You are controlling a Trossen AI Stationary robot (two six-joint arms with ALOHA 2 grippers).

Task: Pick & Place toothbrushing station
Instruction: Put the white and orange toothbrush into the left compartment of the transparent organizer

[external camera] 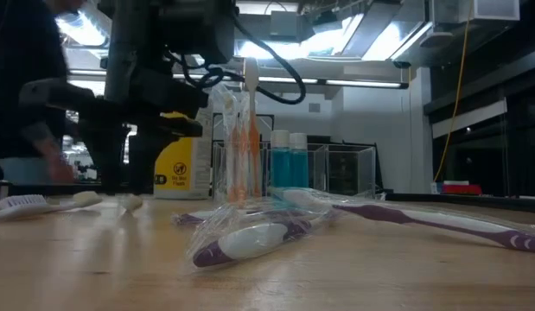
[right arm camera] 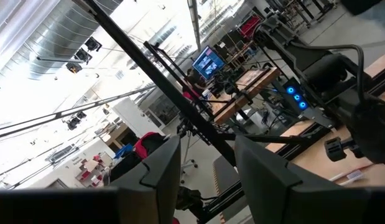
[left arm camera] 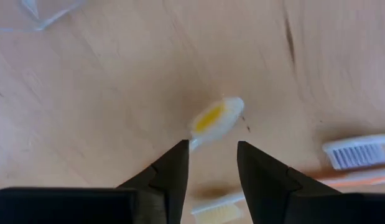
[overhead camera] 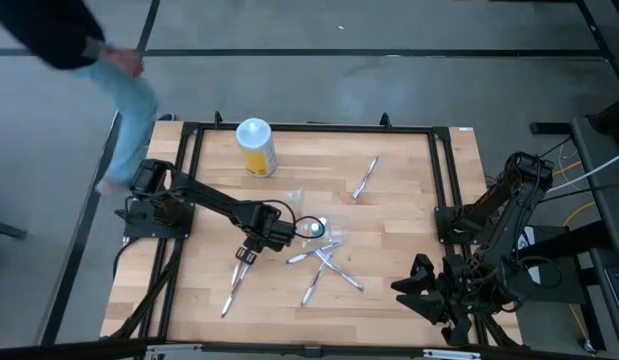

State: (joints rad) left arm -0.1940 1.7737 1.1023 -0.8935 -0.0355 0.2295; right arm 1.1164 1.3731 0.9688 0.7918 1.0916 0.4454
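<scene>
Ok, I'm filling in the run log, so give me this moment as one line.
left gripper: open, over toothbrush on table | right gripper: open, parked at table's right edge | nothing held

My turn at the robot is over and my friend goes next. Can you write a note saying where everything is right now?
Left gripper: open, low over the table, empty, above a white-and-yellow toothbrush lying flat.
Right gripper: open, empty, parked at the table's right front corner.
Clear holder: stands mid-table with orange toothbrushes upright inside.
Left to do: loose toothbrushes lie around; wrapped purple ones sit near the middle, one farther back.
The yellow bottle at the back stands upright.
</scene>
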